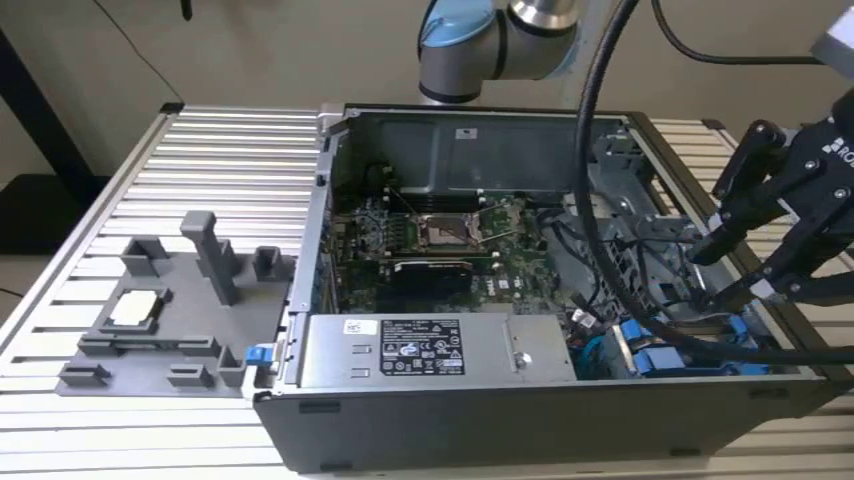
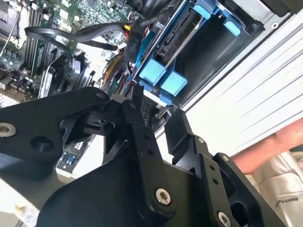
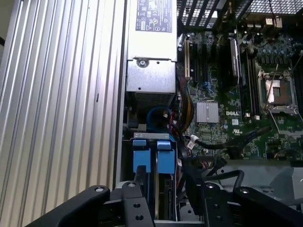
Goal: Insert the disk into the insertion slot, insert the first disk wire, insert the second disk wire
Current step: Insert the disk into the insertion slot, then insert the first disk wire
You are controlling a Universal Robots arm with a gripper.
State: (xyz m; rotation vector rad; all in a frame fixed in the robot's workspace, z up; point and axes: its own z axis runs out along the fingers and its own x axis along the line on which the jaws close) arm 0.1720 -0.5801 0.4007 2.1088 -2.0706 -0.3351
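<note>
The disk sits in its bright blue carrier inside the insertion slot, at the front corner of the case on the exterior view's right. Its two blue tabs show in both wrist views. My gripper hangs just above that corner, black fingers apart and nothing between them. One fingertip is close to the disk's end by the tabs. A loose black flat wire lies over the motherboard beside the bay. A bundle of coloured wires runs next to the disk.
The open grey case holds a green motherboard and a grey power supply box. A grey fixture tray with upright posts stands at the exterior view's left. A person's hand shows past the case wall.
</note>
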